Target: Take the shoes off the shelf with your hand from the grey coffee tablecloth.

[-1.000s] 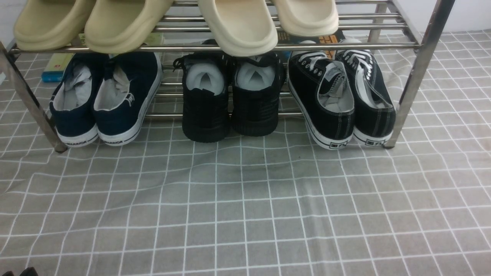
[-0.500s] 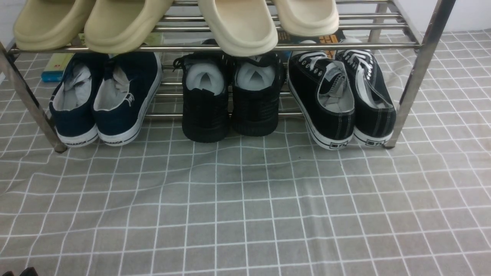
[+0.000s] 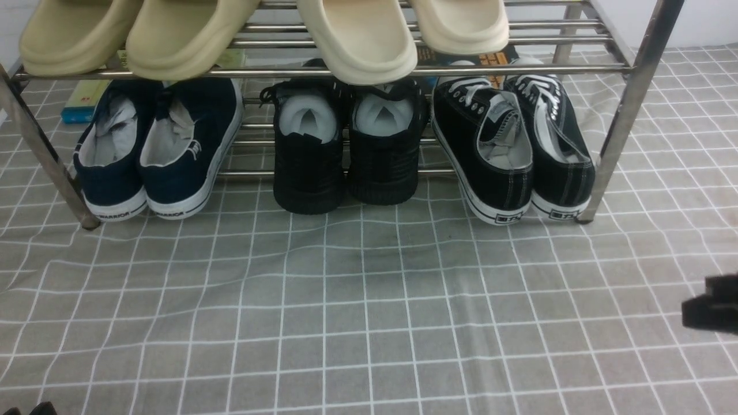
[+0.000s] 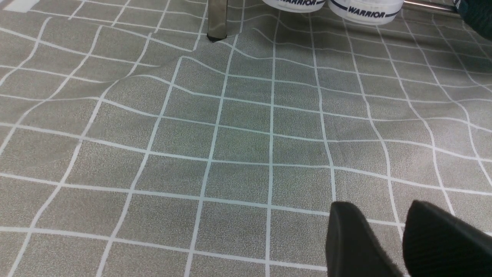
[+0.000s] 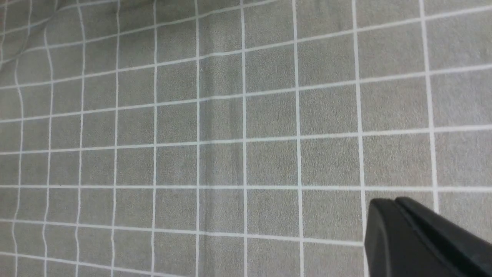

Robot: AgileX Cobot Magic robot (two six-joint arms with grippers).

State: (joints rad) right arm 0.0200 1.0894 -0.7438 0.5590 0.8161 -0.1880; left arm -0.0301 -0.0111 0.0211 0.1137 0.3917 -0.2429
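Shoes: the black canvas pair with white laces (image 3: 513, 150) is on the bottom tier at the far right end of the shelf (image 3: 631, 104). The heels face the camera and poke out past the front bar.
Tight edge: the right shoe's heel sits just beside the shelf's slanted front right leg, so pretty snug on that side.
Other side: the all-black sneakers stuffed with white paper (image 3: 346, 155) are the next pair over, with a narrow gap between them and the canvas pair. The navy sneakers (image 3: 155, 150) are way off at the left end.
Overhead: the top tier's front bar crosses right above the laces. The beige slippers (image 3: 357, 40) up there hang over that bar.
Open room: a wide stretch of the grey grid tablecloth (image 3: 369, 300), a bit wrinkled, lies in front of the shelf.
Right gripper (image 5: 392, 206): it pokes in at the right edge of the front view, low over the cloth and well apart from the shoes. In its wrist view the fingers look pressed together with nothing in them.
Left gripper (image 4: 388, 219): it's barely a sliver at the bottom left corner of the front view. Its wrist view shows it low over the cloth, fingers a little apart with cloth visible between them, nothing held. It faces the shelf's left leg and the navy pair's white heels.
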